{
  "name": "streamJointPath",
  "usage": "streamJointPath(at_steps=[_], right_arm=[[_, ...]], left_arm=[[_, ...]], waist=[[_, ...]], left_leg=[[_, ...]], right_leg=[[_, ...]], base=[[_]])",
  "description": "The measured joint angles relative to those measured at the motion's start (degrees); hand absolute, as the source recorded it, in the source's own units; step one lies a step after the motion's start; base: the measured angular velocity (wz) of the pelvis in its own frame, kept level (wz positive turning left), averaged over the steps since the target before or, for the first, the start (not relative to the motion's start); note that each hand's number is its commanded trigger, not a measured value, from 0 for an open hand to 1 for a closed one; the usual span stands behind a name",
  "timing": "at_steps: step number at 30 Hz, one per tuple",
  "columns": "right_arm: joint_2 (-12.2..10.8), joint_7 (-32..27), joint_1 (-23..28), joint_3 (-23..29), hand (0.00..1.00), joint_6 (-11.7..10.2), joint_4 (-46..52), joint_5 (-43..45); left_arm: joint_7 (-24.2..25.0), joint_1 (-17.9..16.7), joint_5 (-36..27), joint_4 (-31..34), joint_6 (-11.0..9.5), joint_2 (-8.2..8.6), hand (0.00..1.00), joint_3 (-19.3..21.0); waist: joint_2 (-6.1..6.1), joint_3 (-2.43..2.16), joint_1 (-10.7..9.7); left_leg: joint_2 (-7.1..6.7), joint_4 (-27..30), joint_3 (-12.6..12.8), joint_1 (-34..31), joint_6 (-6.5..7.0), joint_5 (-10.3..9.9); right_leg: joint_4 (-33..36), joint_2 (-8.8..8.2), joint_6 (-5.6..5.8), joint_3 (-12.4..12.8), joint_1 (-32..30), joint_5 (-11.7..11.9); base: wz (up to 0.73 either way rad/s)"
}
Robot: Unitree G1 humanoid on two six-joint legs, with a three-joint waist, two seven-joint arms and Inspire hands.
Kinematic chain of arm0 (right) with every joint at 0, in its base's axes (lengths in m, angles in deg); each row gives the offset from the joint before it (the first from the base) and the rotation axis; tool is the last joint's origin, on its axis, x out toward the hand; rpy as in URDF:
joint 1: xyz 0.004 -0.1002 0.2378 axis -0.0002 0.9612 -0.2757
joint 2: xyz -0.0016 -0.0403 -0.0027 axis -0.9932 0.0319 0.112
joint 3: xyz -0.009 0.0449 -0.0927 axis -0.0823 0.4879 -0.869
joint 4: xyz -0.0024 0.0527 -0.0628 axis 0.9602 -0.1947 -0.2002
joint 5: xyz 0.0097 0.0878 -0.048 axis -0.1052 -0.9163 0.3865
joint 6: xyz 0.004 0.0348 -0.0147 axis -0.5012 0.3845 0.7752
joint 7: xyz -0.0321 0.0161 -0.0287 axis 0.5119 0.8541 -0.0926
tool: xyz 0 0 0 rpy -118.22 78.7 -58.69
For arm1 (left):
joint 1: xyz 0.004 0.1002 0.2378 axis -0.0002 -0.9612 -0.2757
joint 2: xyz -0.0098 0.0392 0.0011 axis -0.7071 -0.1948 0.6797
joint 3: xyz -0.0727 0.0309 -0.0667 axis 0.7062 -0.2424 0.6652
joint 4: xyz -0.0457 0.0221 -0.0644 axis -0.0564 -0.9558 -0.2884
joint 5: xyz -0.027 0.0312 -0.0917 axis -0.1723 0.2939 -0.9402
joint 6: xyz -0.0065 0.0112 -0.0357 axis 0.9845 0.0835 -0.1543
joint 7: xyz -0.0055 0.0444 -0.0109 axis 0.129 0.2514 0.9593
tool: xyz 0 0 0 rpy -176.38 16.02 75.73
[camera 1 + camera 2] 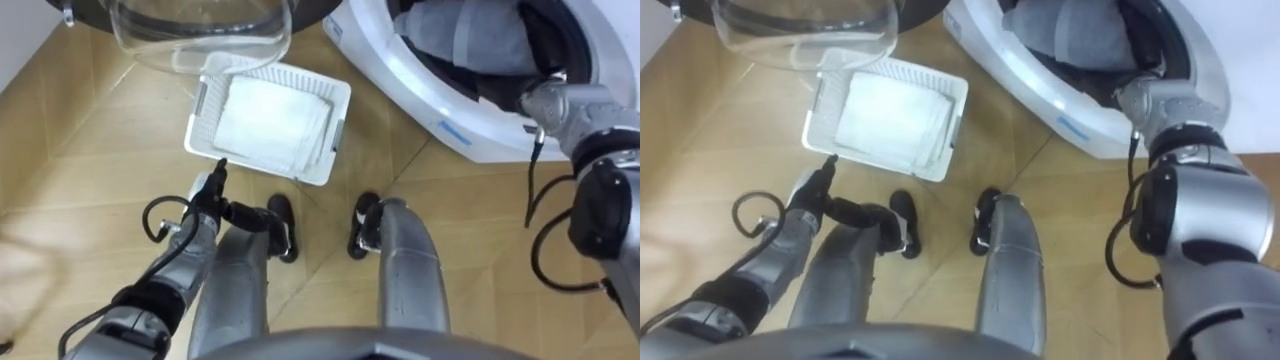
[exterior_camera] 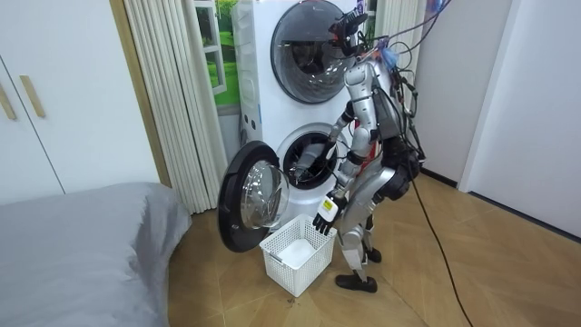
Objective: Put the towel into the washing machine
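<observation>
One washer, bottom unit of a stack, w/ the robot standing right in front of it on the wood floor. Its round door is swung fully open, glass bowl hanging above the basket in the eye views. The drum is dark & open.

Basket: white plastic, on the floor between door & robot's feet, just beside the washer front.

Two towels. The grey towel lies bunched inside the drum, just past the rim. The white towel lies folded flat in the basket, nothing touching it.

Right hand: arm stretched up to the drum mouth, hand going in past the rim next to the grey towel; can't tell whether it holds anything.

Left hand: hangs low just beside the near edge of the basket, fingers loose & roughly straight, pointing at the basket, holding nothing.

Progress, as a judgement: approx. halfway or better. The grey towel looks loaded, or is in its last push, so the drop-in step seems to be in hand. Left to do: pull the right arm clear w/o dragging cloth back out. If the white towel counts too, it needs picking up & loading, prob. by the left hand, which is nearest.
</observation>
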Motion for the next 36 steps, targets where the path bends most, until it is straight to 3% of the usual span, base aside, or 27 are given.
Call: streamJointPath(at_steps=[12,25,30,33,36], right_arm=[[0.90,-1.37,-1.74,1.18,0.00,-2.95,0.00,0.08],[1.69,-1.17,-1.68,1.57,0.00,-5.63,-1.11,0.03],[1.68,-0.80,1.34,1.58,0.00,-7.44,-1.13,-0.01],[1.66,2.78,4.73,1.58,0.00,-7.86,-1.35,0.13],[1.55,7.56,10.44,1.57,0.00,-8.18,-2.28,0.75]], left_arm=[[-0.66,-0.10,2.30,0.77,-0.10,0.55,0.00,1.73],[2.44,-0.63,3.40,0.72,0.07,1.14,0.00,2.06],[4.60,0.45,3.40,-0.87,-0.12,0.64,0.00,1.99],[6.12,1.18,3.43,-4.10,-0.32,-0.28,0.00,2.55],[7.03,1.08,3.45,-7.85,-0.62,-1.73,0.00,3.67]], waist=[[1.00,0.04,0.10],[4.01,-0.01,1.45],[4.15,-0.04,2.94],[4.23,-0.01,4.20],[5.27,-0.05,4.74]], left_leg=[[-0.20,0.34,0.73,-0.89,0.35,-0.24],[-0.15,-1.58,1.54,1.87,0.57,-0.26],[0.02,-3.79,1.58,4.91,0.39,-0.15],[0.27,-6.05,1.51,7.74,0.24,-0.07],[0.88,-8.47,0.25,11.32,-0.06,0.00]], right_leg=[[0.97,-0.58,0.25,0.45,-1.34,-0.33],[-0.62,-0.59,0.63,0.41,1.17,-0.25],[-3.10,-0.42,0.57,-0.84,4.59,0.01],[-6.04,0.53,1.09,-1.18,7.73,0.63],[-10.65,1.70,1.47,-3.69,13.43,1.20]], base=[[0.01],[-0.01],[-0.01],[-0.06],[0.14]])
